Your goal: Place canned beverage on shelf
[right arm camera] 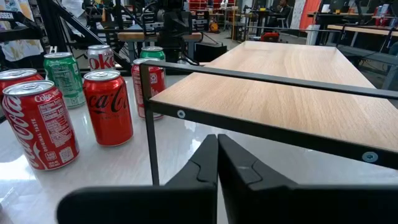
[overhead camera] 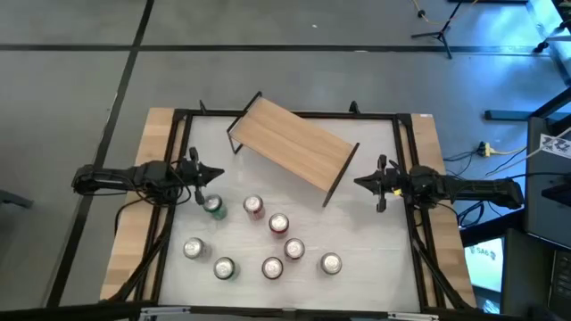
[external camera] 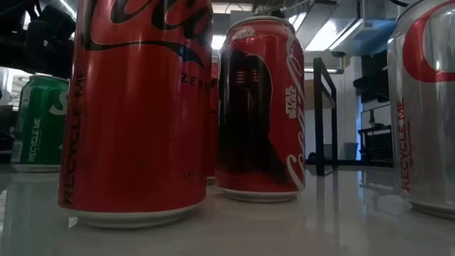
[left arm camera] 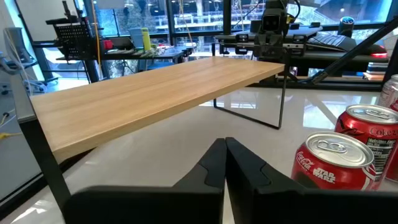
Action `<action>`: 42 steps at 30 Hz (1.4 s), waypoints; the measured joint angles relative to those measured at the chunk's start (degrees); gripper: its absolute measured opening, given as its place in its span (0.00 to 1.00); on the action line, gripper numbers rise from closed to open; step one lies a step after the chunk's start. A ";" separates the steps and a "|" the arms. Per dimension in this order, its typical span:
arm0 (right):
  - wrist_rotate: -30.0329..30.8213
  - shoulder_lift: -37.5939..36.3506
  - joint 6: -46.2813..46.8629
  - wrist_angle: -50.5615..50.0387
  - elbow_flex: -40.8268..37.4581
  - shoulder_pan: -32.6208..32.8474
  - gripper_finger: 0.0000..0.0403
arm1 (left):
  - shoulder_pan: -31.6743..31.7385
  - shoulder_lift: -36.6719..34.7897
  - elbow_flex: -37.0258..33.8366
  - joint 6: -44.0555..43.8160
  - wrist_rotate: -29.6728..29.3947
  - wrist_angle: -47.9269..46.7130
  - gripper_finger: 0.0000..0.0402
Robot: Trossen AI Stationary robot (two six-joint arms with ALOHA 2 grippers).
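The shelf (overhead camera: 293, 143), a light-wood board on thin black legs, stands on its legs askew at the table's far middle. It also shows in the left wrist view (left arm camera: 155, 93) and the right wrist view (right arm camera: 292, 87). Several cans stand upright on the white table nearer the front, among them a green one (overhead camera: 214, 207) and a red one (overhead camera: 253, 207). My left gripper (overhead camera: 218, 175) is shut and empty, left of the shelf and just beyond the green can; its fingers (left arm camera: 225, 163) are together. My right gripper (overhead camera: 359, 183) is shut and empty at the shelf's right end (right arm camera: 217, 155).
Red cans (overhead camera: 278, 223) (overhead camera: 294, 250) and silver-topped cans (overhead camera: 331, 263) (overhead camera: 194, 249) stand in a loose arc near the table's front. A black frame (overhead camera: 294, 114) runs round the white table top. The low view is filled by close cans (external camera: 142, 107).
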 joint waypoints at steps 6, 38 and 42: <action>-0.01 0.00 0.01 -0.01 0.00 -0.01 0.01 | -0.02 -0.01 0.00 0.00 -0.02 0.00 0.00; 0.02 0.00 0.02 0.48 0.00 0.01 0.01 | -0.01 0.00 0.00 0.00 -0.01 0.00 0.00; 0.07 0.00 0.02 0.86 -0.02 0.01 0.01 | 0.00 -0.02 0.00 0.00 -0.01 0.00 0.00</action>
